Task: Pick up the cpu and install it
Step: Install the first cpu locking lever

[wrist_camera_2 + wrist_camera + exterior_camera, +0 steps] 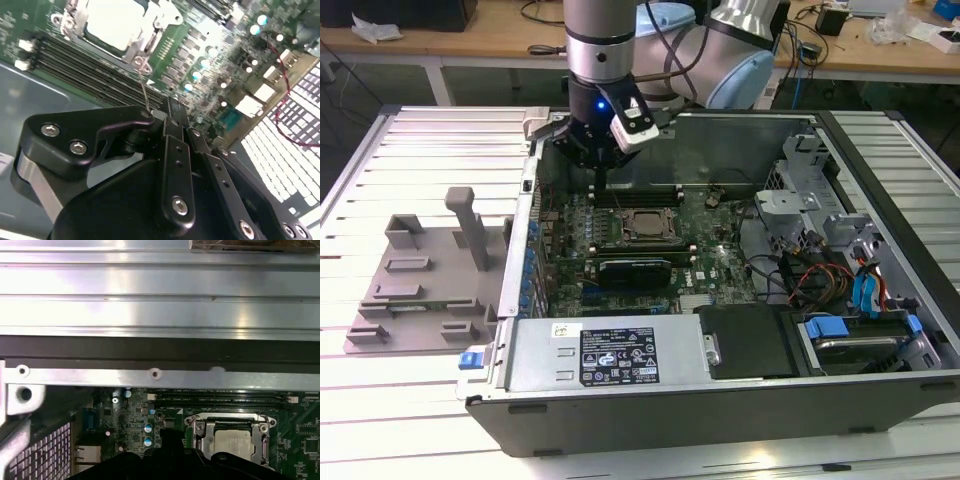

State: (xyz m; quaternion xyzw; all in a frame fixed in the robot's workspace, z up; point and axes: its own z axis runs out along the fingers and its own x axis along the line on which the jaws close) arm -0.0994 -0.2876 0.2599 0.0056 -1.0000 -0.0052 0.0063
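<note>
Since the cpu (232,442) already sits in its socket (638,226), I think little is left; my gripper (167,107) looks pinched shut, holding no chip

cpu (231,442) partly behind pincer (169,439), first wrist view

gripper (602,182) low inside open pc case (720,412), near socket (609,230); cpu (640,225) sits in it
</note>
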